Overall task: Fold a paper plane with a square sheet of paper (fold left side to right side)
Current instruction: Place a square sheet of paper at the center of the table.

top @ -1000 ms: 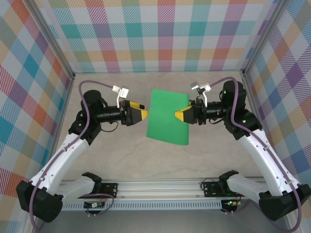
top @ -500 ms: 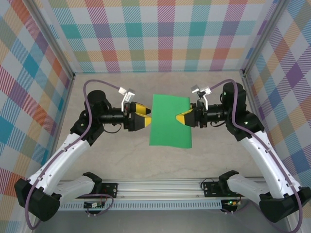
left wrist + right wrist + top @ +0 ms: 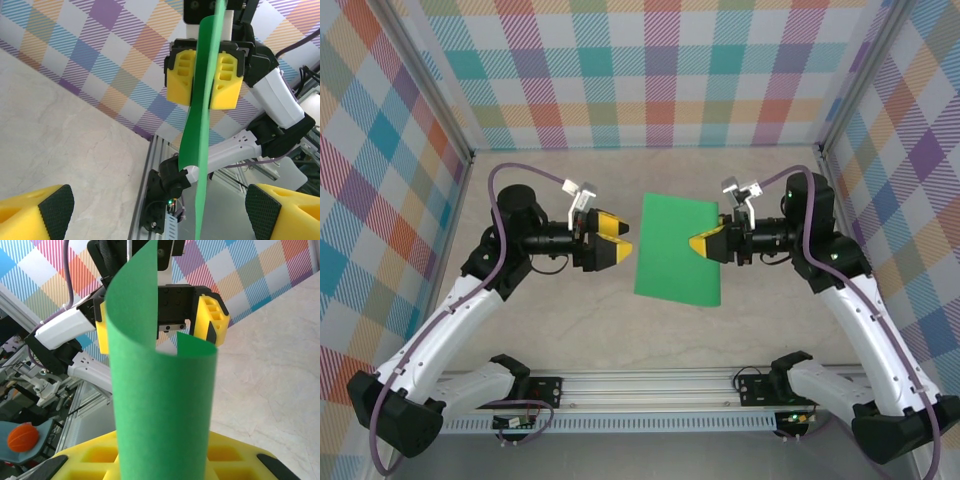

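Observation:
The square sheet of paper (image 3: 678, 250) is bright green and hangs in the air above the middle of the table. My right gripper (image 3: 697, 244) is shut on its right edge. In the right wrist view the sheet (image 3: 160, 405) curls up from between my yellow fingers (image 3: 85, 460) and bends over at its far end. My left gripper (image 3: 623, 237) stands open just left of the sheet's left edge, a small gap apart from it. From the left wrist view the sheet (image 3: 200, 125) is seen edge-on, a little right of the midline between my wide-open fingertips (image 3: 55, 205).
A beige tabletop (image 3: 570, 320) lies below the sheet. Checked walls (image 3: 640, 70) close the back and both sides. The aluminium rail (image 3: 650, 385) with both arm bases runs along the near edge. An orange ball (image 3: 22, 437) lies off the table.
The right arm has carried the sheet a little to the right. My left gripper, earlier at the sheet's left edge, has turned its wrist and now stands apart from it.

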